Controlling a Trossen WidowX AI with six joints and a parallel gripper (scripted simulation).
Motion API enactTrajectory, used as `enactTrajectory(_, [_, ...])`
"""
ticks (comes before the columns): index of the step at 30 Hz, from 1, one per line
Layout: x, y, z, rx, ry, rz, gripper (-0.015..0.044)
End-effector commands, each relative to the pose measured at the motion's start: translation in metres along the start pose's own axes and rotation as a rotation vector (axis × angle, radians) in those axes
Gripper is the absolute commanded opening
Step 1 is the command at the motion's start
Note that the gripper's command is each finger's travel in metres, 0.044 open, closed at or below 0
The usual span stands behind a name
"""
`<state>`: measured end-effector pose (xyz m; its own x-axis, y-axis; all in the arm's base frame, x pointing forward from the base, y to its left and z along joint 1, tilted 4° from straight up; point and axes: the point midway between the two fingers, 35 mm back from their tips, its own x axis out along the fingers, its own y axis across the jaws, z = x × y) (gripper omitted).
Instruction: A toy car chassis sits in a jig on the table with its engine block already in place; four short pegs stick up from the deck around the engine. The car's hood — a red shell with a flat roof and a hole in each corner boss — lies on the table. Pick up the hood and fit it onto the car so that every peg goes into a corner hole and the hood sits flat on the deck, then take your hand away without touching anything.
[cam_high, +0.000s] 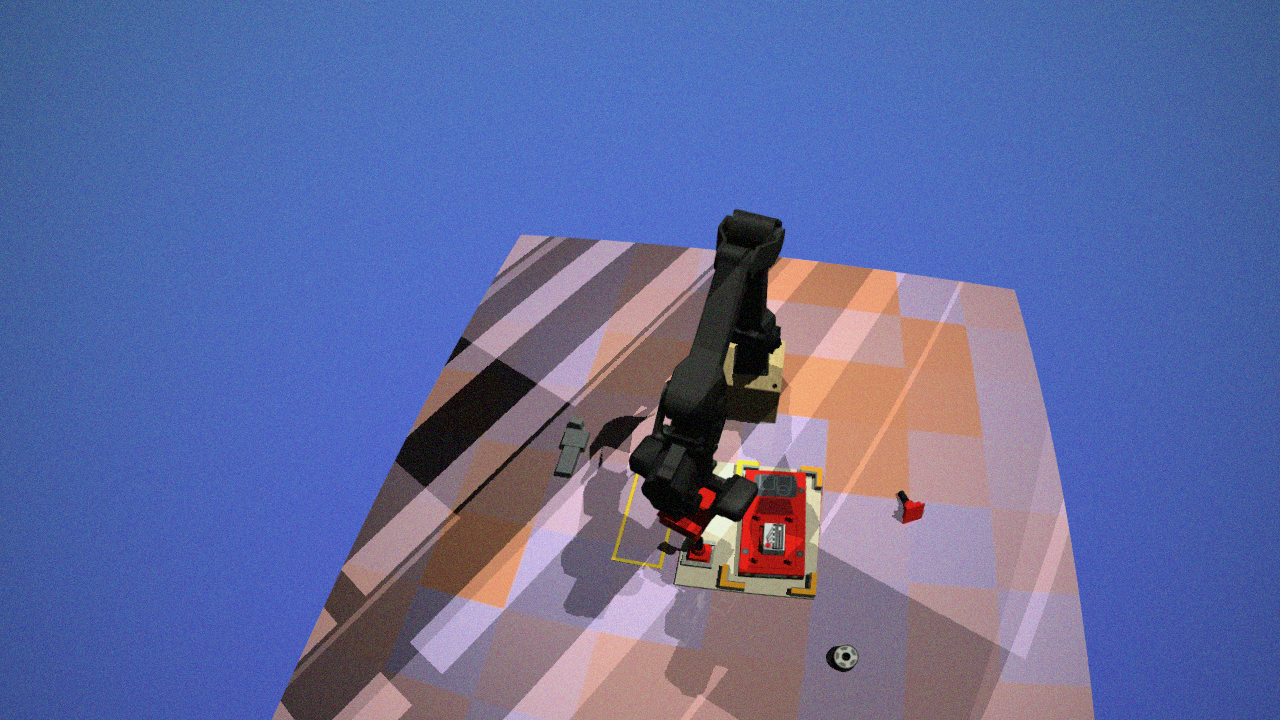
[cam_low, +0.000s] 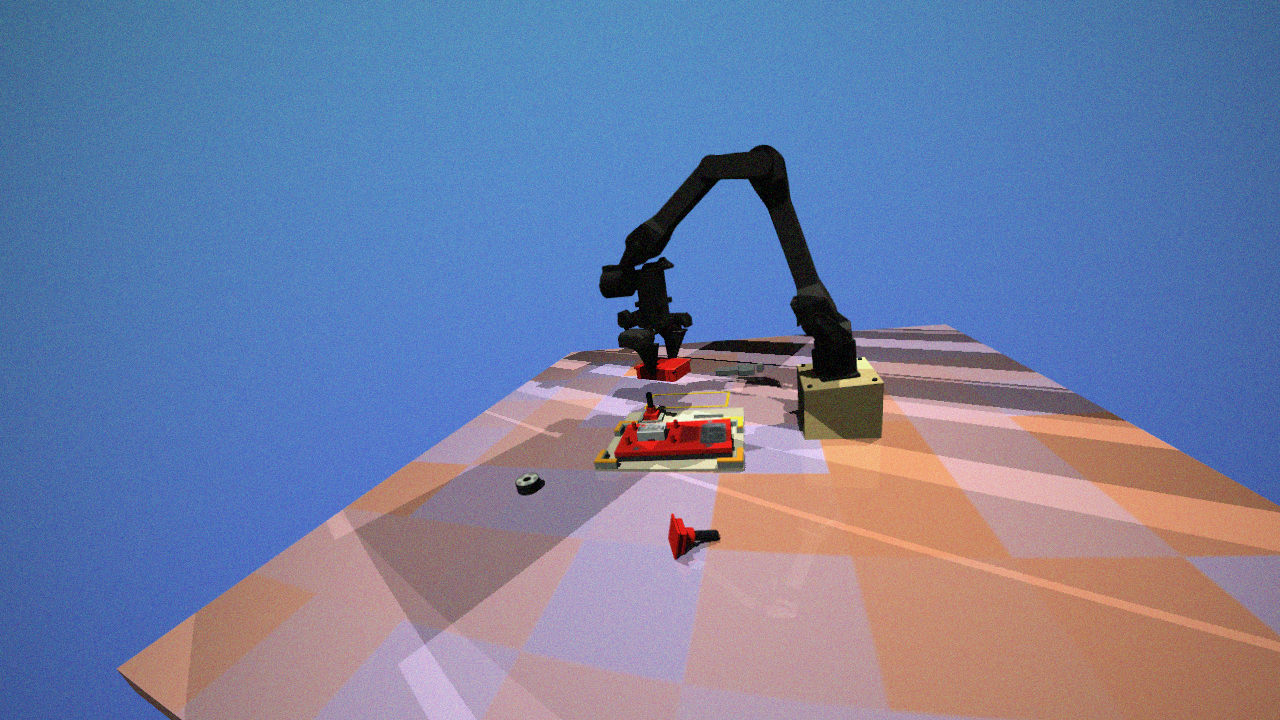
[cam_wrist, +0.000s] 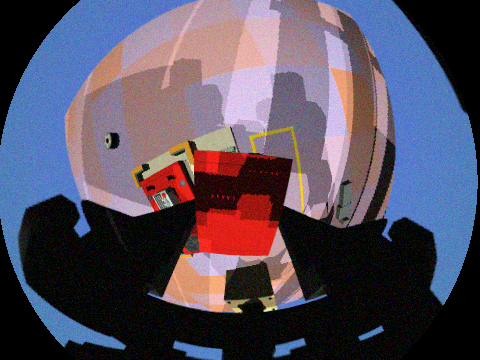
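My gripper (cam_high: 704, 510) (cam_low: 662, 361) (cam_wrist: 238, 206) is shut on the red hood (cam_high: 684, 522) (cam_low: 668, 370) (cam_wrist: 240, 237), one finger on each side, and holds it in the air. In the top view the hood is left of the red chassis (cam_high: 789, 558) (cam_low: 684, 445) (cam_wrist: 183, 189), turned relative to it. The chassis sits in the cream jig (cam_high: 724, 530) (cam_wrist: 215, 140) with its grey engine block (cam_high: 774, 538) (cam_low: 651, 431) (cam_wrist: 162, 200) on the deck. Short pegs stand around the engine. The hood's corner holes are hidden.
A red piece with a black stalk (cam_high: 699, 551) (cam_low: 652, 413) stands on the jig's left part, near the hood. A similar piece (cam_high: 911, 511) (cam_low: 680, 536) lies right. A wheel (cam_high: 844, 657) (cam_low: 529, 483), grey part (cam_high: 570, 447) (cam_wrist: 344, 202) and yellow outline (cam_high: 637, 563) are around.
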<state>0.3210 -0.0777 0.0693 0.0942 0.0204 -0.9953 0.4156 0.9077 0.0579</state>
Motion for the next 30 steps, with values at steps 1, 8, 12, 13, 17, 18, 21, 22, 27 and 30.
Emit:
enactTrajectory(1, [-0.001,0.013,-0.003,-0.044,0.000,-0.001,0.0000])
enactTrajectory(8, [-0.001,0.040,-0.009,-0.135,0.001,0.002,0.0000])
enactTrajectory(12, [-0.001,0.055,-0.013,-0.187,0.002,0.003,0.0000])
enactTrajectory(13, [-0.001,0.059,-0.014,-0.201,0.002,0.004,0.0000])
enactTrajectory(17, [-0.001,0.074,-0.020,-0.253,0.002,0.005,0.0000])
enactTrajectory(18, [-0.001,0.078,-0.021,-0.266,0.002,0.006,0.0000])
enactTrajectory(21, [-0.002,0.089,-0.026,-0.305,0.002,0.007,0.0000])
enactTrajectory(22, [-0.002,0.092,-0.028,-0.318,0.002,0.008,0.0000])
enactTrajectory(27, [-0.002,0.110,-0.036,-0.384,0.002,0.010,0.0000])
enactTrajectory(30, [-0.003,0.121,-0.042,-0.423,0.002,0.012,0.0000])
